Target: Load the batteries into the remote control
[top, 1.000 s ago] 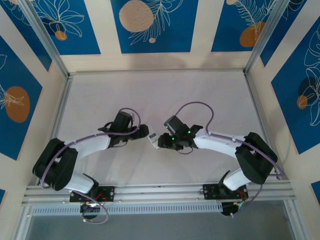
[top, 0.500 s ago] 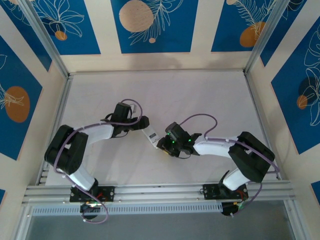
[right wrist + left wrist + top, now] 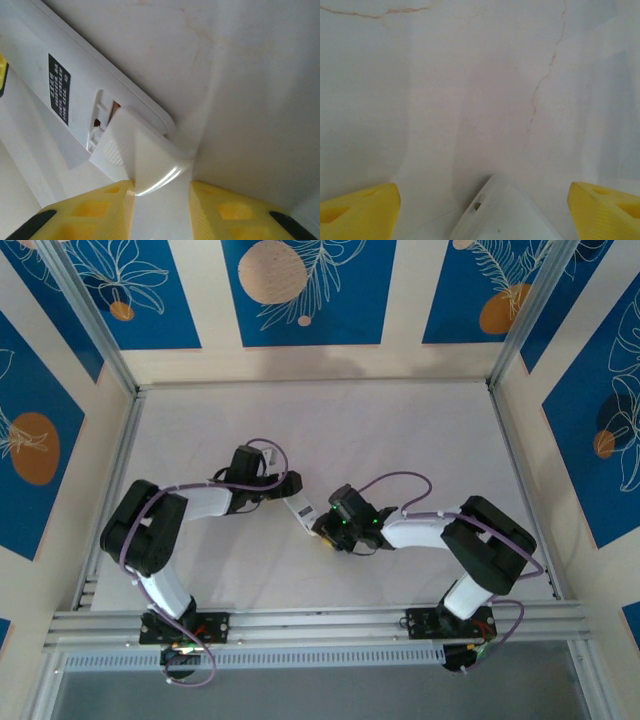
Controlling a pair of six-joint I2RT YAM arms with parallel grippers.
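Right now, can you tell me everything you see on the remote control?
The remote control is a flat white plastic handset with rounded corners. Its back bears a small black label and an open battery slot. The right gripper's fingers are apart at a loose white cover by that slot. The remote's other end lies between the yellow fingers of the left gripper.

White-black arms (image 3: 200,502), purple cables (image 3: 405,475), yellow fingers (image 3: 100,210).

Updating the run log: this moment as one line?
right gripper: partly open at battery cover | cover: at remote control compartment | left gripper: straddling remote
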